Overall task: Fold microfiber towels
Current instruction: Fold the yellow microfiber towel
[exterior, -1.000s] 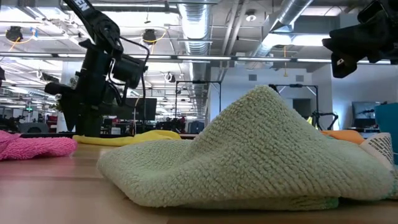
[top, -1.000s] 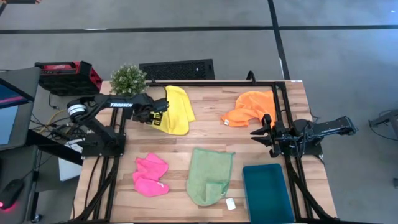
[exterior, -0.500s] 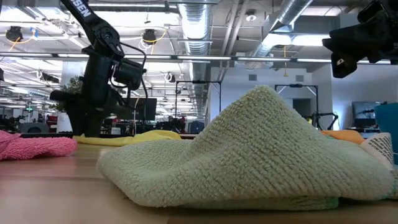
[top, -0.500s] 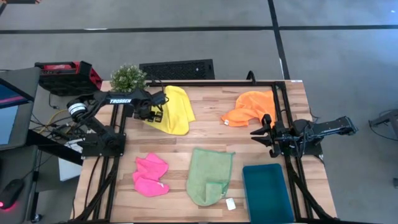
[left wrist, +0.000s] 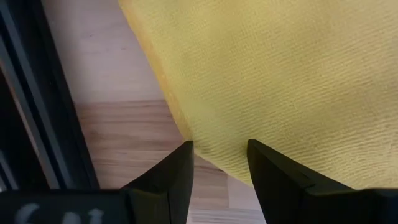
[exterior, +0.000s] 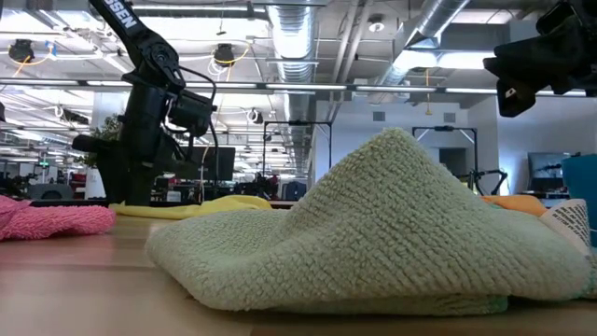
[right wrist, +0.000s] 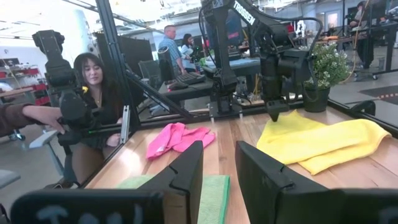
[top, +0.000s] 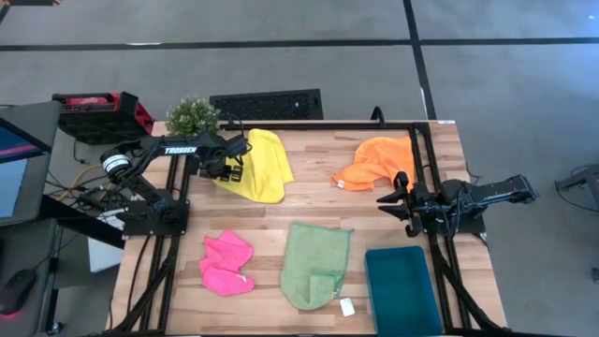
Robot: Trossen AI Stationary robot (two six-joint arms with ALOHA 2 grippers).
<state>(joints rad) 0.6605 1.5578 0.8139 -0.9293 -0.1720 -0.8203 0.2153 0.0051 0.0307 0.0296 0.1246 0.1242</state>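
Note:
The yellow towel (top: 264, 166) lies flat at the table's far left; it also shows in the left wrist view (left wrist: 292, 81). My left gripper (top: 228, 168) points down over the towel's left edge (left wrist: 177, 118), fingers open a little, one on either side of that edge. The orange towel (top: 374, 161) lies bunched at the far right. The pink towel (top: 227, 263) lies crumpled at the near left. The light green towel (top: 316, 264) lies near the middle, one corner turned over. My right gripper (top: 386, 208) is open and empty, above the table's right side. My left gripper's fingertips (left wrist: 180, 171) stand close over the yellow towel's left edge from above. I cannot tell whether they touch the cloth.
A dark teal tray (top: 402, 290) lies at the near right. A small potted plant (top: 194, 117) stands at the far left corner. Black frame rails (top: 178, 215) run along both table sides. People sit and stand beyond the table's left side (right wrist: 93, 81).
My left gripper has gone a little toward the table's left and far edges, from over the yellow towel to its left edge. The towels have stayed where they were.

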